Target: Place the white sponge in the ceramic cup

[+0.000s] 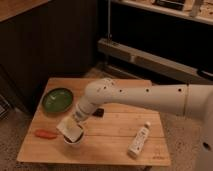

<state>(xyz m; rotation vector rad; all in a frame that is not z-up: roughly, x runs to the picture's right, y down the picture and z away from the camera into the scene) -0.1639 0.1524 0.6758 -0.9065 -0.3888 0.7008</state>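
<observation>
- Gripper [75,121] sits over the ceramic cup [74,139], front left of table [115,145].
- White sponge [69,128] tilts into the cup.
- Bowl [57,99] behind-left; bottle [138,140] right.

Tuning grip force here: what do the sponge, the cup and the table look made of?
White sponge: matte pale foam, probably, tilted at the ceramic cup. The cup: smooth white, likely glazed ceramic. Table: wood, visible plank lines. The gripper sits right above the cup.

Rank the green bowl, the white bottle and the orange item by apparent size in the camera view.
1. Green bowl.
2. White bottle.
3. Orange item.
The tool is beside the white sponge, over the ceramic cup.
</observation>
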